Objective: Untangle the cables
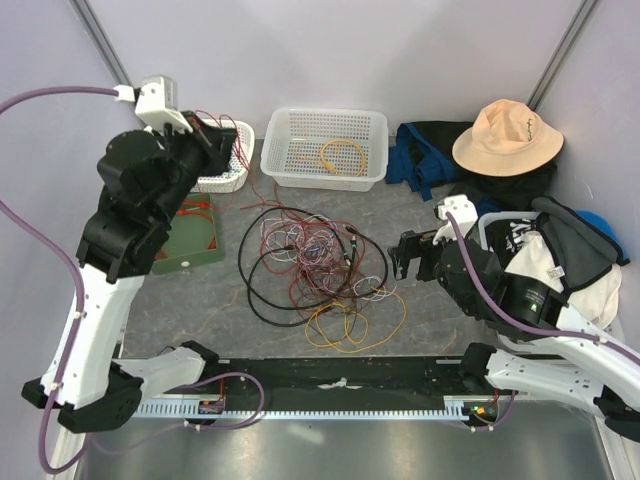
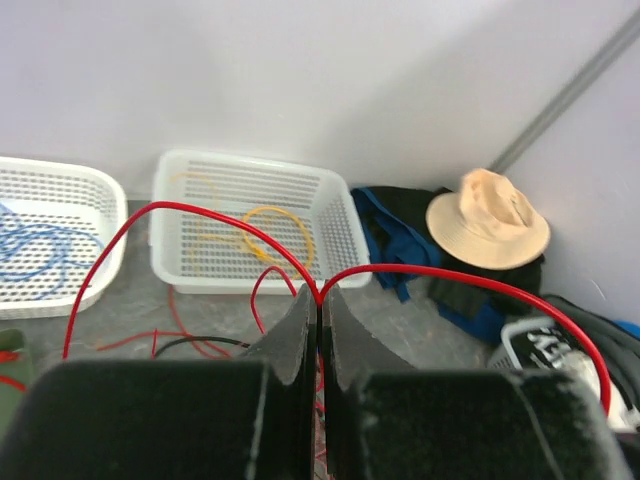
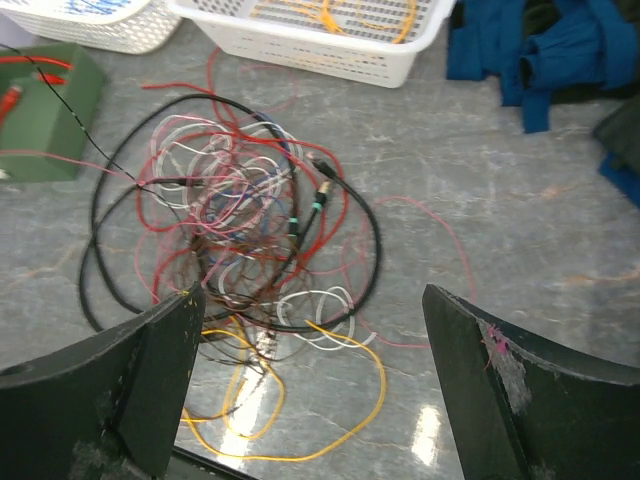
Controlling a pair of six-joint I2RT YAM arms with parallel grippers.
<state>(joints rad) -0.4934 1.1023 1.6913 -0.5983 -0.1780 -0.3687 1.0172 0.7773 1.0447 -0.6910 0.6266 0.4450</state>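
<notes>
A tangle of cables (image 1: 308,262) lies on the grey table in red, pink, white, maroon and black, with yellow loops (image 1: 350,325) at its near edge. It also shows in the right wrist view (image 3: 250,230). My left gripper (image 1: 215,137) is raised over the small basket at the back left. It is shut on a red cable (image 2: 420,267), which arcs away on both sides of the closed jaws (image 2: 320,297). My right gripper (image 1: 405,255) is open and empty just right of the tangle, with its fingers spread well above the table.
A large white basket (image 1: 325,180) at the back centre holds an orange-yellow cable (image 1: 342,155). A smaller white basket (image 1: 232,180) with blue wire (image 2: 40,245) stands at the back left. A green box (image 1: 190,245) holds red cable. A hat (image 1: 507,135) and clothes lie at the right.
</notes>
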